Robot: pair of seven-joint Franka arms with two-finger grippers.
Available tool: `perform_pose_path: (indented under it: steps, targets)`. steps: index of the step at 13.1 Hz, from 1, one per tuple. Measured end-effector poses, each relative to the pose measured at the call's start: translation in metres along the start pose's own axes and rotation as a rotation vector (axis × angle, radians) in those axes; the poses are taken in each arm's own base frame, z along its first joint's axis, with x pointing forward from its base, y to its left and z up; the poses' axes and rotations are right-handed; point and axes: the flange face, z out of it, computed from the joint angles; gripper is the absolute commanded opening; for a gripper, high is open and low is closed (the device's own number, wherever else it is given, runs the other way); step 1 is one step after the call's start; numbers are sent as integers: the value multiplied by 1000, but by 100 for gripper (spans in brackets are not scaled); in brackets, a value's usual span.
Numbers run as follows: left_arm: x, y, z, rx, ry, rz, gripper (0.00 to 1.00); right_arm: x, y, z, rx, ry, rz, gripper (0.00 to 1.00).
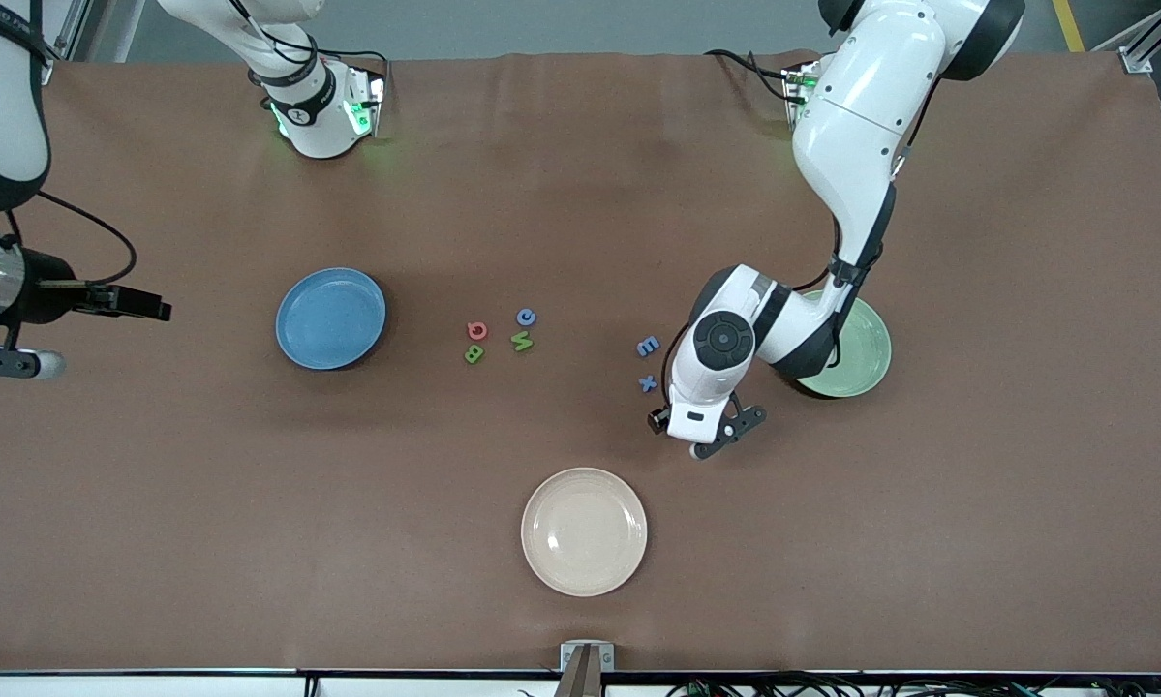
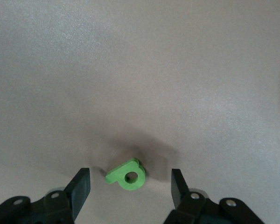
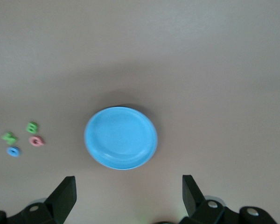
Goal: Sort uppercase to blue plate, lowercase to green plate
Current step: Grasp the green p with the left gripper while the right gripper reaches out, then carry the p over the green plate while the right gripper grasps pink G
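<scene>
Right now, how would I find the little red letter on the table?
Start at the blue plate, then move along the table toward the green plate. You reach four tiny letters bunched together. The red Q is the only red one, just above the green B in the front view.

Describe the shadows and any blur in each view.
Front view: even overhead light, soft dark shadow under the left hand and beside the blue plate. Left wrist view: the green p-like letter lies in a dim shadow patch between the open fingers; the cloth farther off looks soft. Right wrist view: the plate casts a faint shadow; the small letters look blurred.
</scene>
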Motion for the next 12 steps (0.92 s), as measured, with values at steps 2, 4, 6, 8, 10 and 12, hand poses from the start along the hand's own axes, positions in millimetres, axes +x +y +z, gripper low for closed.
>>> perform_pose_path:
  steps: [2, 4, 6, 8, 10, 12]
  targets:
    - [0, 0, 0, 1, 0, -1, 76, -10, -49, 4, 3, -2, 73, 100]
    - [0, 0, 1, 1, 0, -2, 72, -17, -86, 16, 12, 16, 110, 100]
    - [0, -1, 5, 6, -3, -10, 64, -24, -104, 38, 13, 27, 120, 100]
    - [-1, -2, 9, 12, -6, -17, 55, -30, -100, 50, 10, 17, 147, 100]
    - [0, -1, 7, 7, -4, -19, 49, -32, -99, 52, 18, 26, 233, 100]
    - [1, 0, 6, 5, -2, -21, 40, -42, -113, 58, 13, 19, 309, 100]
